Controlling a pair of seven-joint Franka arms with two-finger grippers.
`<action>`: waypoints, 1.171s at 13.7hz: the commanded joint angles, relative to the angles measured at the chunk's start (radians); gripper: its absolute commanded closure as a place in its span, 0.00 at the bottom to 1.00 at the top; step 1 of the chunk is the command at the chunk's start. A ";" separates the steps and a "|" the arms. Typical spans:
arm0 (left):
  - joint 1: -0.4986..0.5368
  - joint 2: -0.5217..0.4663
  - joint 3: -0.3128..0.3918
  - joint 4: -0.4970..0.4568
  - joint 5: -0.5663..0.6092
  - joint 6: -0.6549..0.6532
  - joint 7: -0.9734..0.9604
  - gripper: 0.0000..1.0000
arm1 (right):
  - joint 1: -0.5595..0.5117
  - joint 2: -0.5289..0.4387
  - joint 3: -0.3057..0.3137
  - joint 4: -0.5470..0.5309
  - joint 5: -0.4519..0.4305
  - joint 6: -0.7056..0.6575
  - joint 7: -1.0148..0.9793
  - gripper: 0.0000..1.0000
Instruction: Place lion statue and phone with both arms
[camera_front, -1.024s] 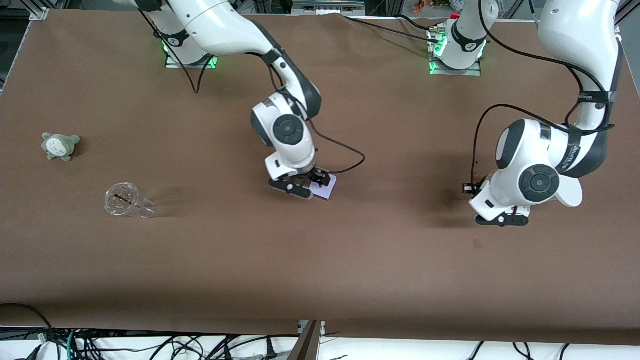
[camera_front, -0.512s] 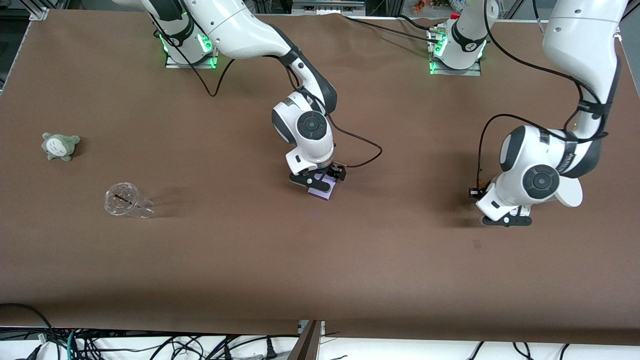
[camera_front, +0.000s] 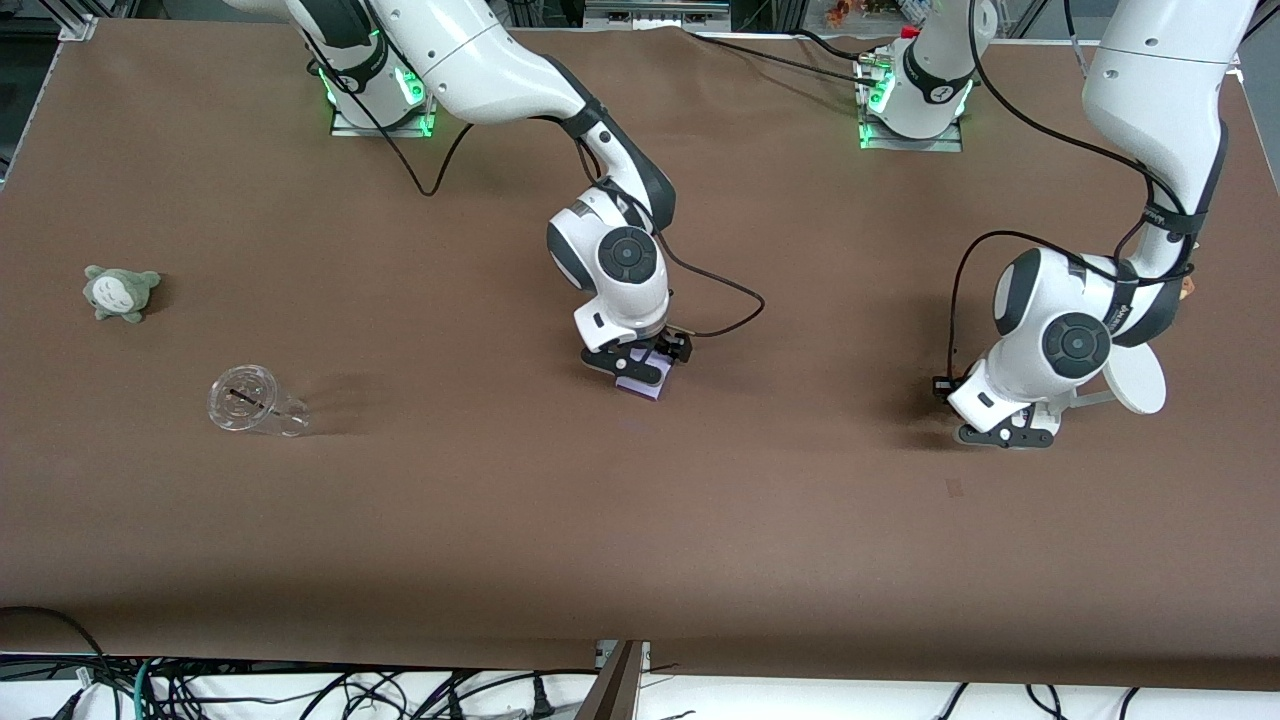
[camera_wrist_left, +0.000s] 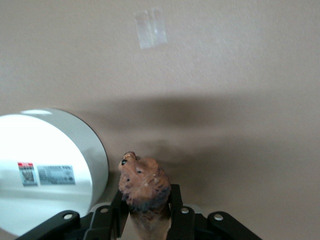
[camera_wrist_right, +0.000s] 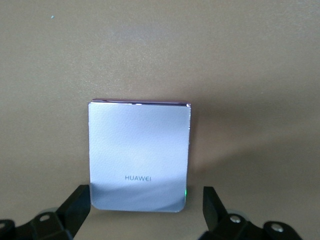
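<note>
Right claw (camera_front: 640, 362) sits low over the phone (camera_front: 645, 381) mid-bench, fingers (camera_wrist_right: 75, 207) spread wide either side of it, not gripping. Phone lies flat on the bench (camera_front: 640, 520), back up, roughly centred between the long edges.

Left claw (camera_front: 1005, 432) is low toward the left arm's end of the bench, closed on the lion statue (camera_wrist_left: 144, 187), head poking out between the fingers. White round stand (camera_front: 1135, 380) just beside it.

Clear cup (camera_front: 250, 402) on its side and grey-green plush (camera_front: 120, 291) sit near the right arm's end.
</note>
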 joint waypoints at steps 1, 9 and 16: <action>0.039 -0.041 -0.033 -0.080 0.025 0.088 0.022 0.88 | 0.018 0.020 -0.010 0.024 -0.012 0.002 0.013 0.00; 0.049 -0.041 -0.036 -0.094 0.025 0.140 0.045 0.00 | 0.027 0.049 -0.012 0.031 -0.014 0.032 0.012 0.00; 0.046 -0.140 -0.086 -0.019 0.024 -0.080 0.028 0.00 | 0.018 0.032 -0.044 0.033 -0.014 0.028 -0.048 0.59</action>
